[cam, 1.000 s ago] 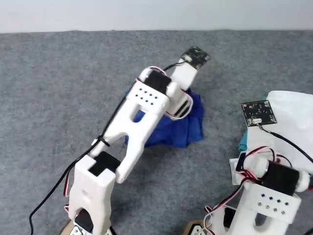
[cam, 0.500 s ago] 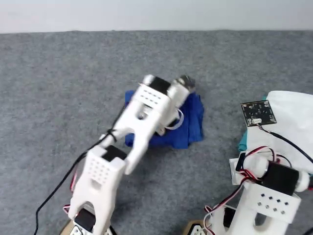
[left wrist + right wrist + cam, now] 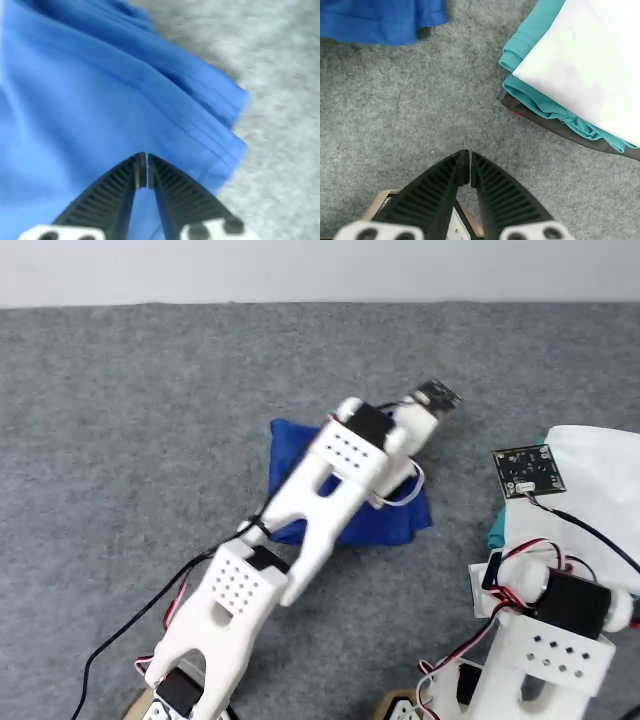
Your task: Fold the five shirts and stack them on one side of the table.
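Note:
A folded blue shirt (image 3: 290, 453) lies mid-table, partly under the left arm (image 3: 330, 480). In the left wrist view my left gripper (image 3: 141, 167) is shut, its tips down on the blue shirt (image 3: 75, 100) close to its layered hem edge. At the table's right side sits a stack with a white shirt (image 3: 600, 475) on top, a teal shirt (image 3: 530, 47) under it and a dark one (image 3: 545, 125) at the bottom. My right gripper (image 3: 470, 162) is shut and hangs over bare grey table between the blue shirt (image 3: 375, 20) and the stack.
The table is covered in grey carpet-like cloth (image 3: 130, 440), with open room on the left and at the back. The right arm's base (image 3: 550, 640) stands at the front right, near the stack.
The left arm swung right across the blue shirt, and the shirt slid a little to the right with it. The right arm kept still.

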Action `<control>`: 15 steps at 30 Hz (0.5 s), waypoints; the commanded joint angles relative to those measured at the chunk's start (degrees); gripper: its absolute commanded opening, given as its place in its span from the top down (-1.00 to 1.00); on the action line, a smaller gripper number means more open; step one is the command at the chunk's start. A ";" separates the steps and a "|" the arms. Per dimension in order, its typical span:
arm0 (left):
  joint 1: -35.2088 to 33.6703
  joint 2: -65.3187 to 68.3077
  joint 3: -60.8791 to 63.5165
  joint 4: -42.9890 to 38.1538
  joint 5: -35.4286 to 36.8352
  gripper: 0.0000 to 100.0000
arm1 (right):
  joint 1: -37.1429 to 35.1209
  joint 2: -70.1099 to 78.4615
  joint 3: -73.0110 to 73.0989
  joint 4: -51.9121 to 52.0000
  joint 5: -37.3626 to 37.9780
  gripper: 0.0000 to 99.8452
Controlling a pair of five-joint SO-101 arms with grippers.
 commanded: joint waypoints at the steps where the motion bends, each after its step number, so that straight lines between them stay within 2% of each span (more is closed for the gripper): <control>1: -4.13 -4.48 1.19 1.85 0.35 0.97 | 0.66 -0.75 -0.26 0.48 0.53 0.96; 8: -9.23 -17.14 18.77 1.49 -2.81 0.97 | 0.40 -0.40 -0.26 -2.33 0.26 0.96; 15: -19.96 -19.52 21.32 -5.10 -6.33 0.97 | 0.31 -0.22 -0.26 -7.25 0.53 0.96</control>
